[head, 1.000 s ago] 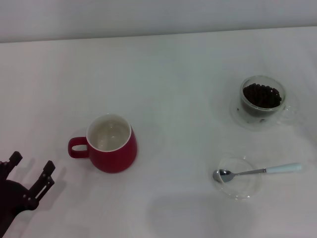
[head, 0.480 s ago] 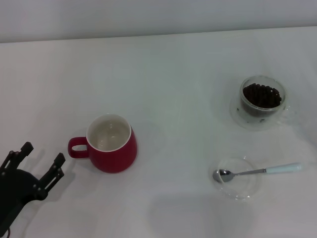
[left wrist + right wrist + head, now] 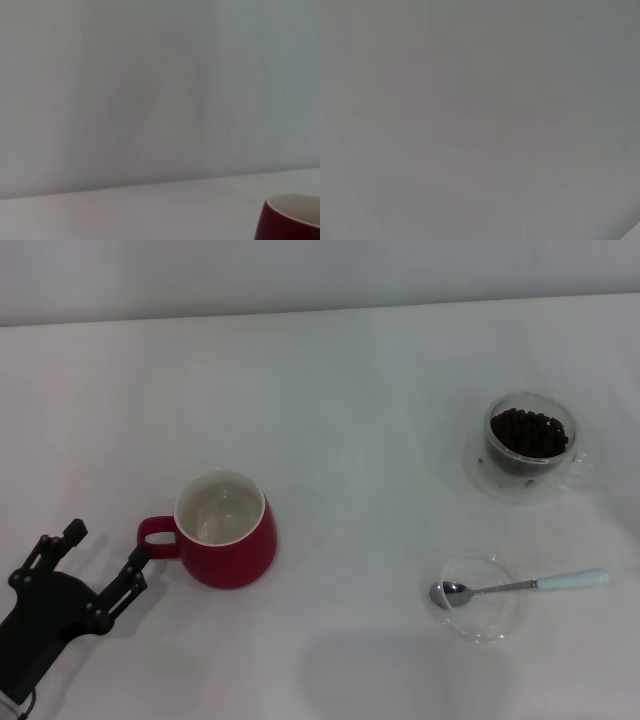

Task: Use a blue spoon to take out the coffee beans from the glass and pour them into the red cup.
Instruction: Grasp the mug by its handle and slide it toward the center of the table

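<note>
The red cup stands left of centre on the white table, handle pointing left, cream inside empty; its rim also shows in the left wrist view. My left gripper is open and empty, just left of the cup's handle, one fingertip close to it. The glass holding the coffee beans stands at the far right. The blue spoon lies nearer on the right, bowl resting in a clear glass saucer, pale handle pointing right. My right gripper is out of view.
The white table runs to a far edge against a pale wall. The right wrist view shows only a plain grey surface.
My left gripper has moved to the right, towards the red cup's handle, staying open. Nothing else has moved.
</note>
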Controlling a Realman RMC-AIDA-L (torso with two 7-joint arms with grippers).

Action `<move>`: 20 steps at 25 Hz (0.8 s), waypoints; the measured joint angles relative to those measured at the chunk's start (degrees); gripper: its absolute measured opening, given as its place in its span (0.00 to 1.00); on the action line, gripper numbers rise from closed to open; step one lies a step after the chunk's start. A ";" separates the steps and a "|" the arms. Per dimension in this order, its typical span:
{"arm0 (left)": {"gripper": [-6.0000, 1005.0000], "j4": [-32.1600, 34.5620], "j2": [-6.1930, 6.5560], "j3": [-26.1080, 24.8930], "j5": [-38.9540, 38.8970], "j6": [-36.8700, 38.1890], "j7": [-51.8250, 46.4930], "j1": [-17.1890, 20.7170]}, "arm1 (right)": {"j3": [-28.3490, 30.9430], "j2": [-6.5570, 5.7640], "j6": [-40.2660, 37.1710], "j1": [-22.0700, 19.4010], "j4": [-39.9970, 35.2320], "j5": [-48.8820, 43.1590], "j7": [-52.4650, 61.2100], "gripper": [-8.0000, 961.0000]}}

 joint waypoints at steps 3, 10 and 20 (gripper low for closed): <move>0.83 -0.45 0.00 0.00 0.37 1.63 0.00 -0.39 | 0.00 0.02 -0.01 0.01 0.00 0.01 -0.06 0.86; 0.83 -0.55 0.00 -0.05 0.35 2.72 0.04 -1.26 | 0.00 0.09 -0.19 0.18 0.03 0.20 -0.44 0.86; 0.83 -0.56 -0.08 -0.01 0.50 4.06 -0.06 -3.11 | 0.00 0.13 -1.89 0.55 0.07 0.03 -0.60 0.86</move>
